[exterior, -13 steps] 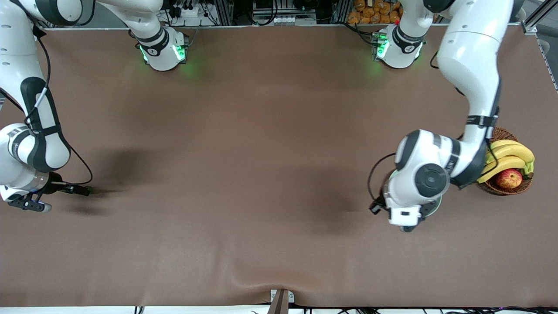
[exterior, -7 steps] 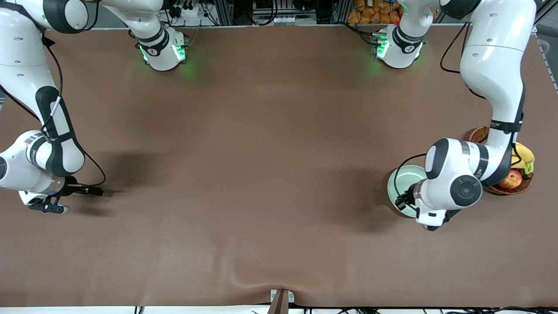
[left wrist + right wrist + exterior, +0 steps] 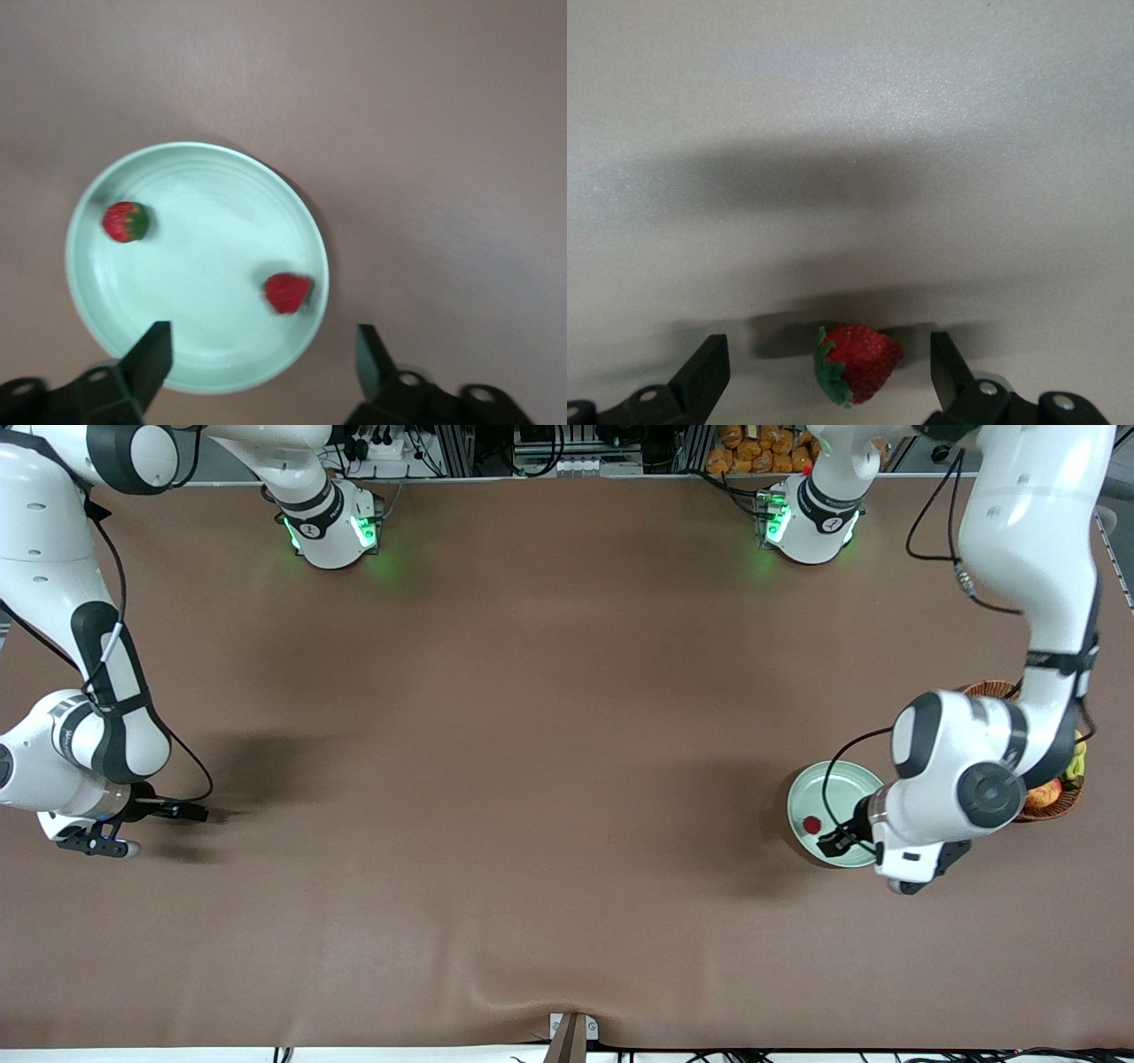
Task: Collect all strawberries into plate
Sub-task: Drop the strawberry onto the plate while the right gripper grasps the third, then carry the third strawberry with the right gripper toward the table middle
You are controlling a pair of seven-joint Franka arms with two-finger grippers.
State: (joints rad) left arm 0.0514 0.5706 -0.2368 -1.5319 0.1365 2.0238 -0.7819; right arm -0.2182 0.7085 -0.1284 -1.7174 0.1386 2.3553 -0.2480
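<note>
The pale mint-green plate [image 3: 837, 797] sits near the left arm's end of the table. In the left wrist view the plate [image 3: 204, 266] holds two strawberries, one [image 3: 125, 221] with its green cap showing and one [image 3: 287, 292] near the rim. Only one strawberry [image 3: 811, 825] shows in the front view. My left gripper [image 3: 908, 872] is open and empty above the plate's edge [image 3: 261, 367]. My right gripper [image 3: 174, 810] is low at the right arm's end of the table. It is open [image 3: 827, 363] around a third strawberry [image 3: 858, 360] lying on the table.
A brown wicker basket [image 3: 988, 688] with bananas [image 3: 1078, 762] and an apple [image 3: 1045, 794] stands beside the plate, toward the left arm's end, mostly covered by the left arm. The brown table mat [image 3: 532, 779] spreads between the two arms.
My left arm has swung away from over the plate toward the basket, uncovering the plate and a strawberry in it. My right gripper shifted slightly a second ago, then stayed still.
</note>
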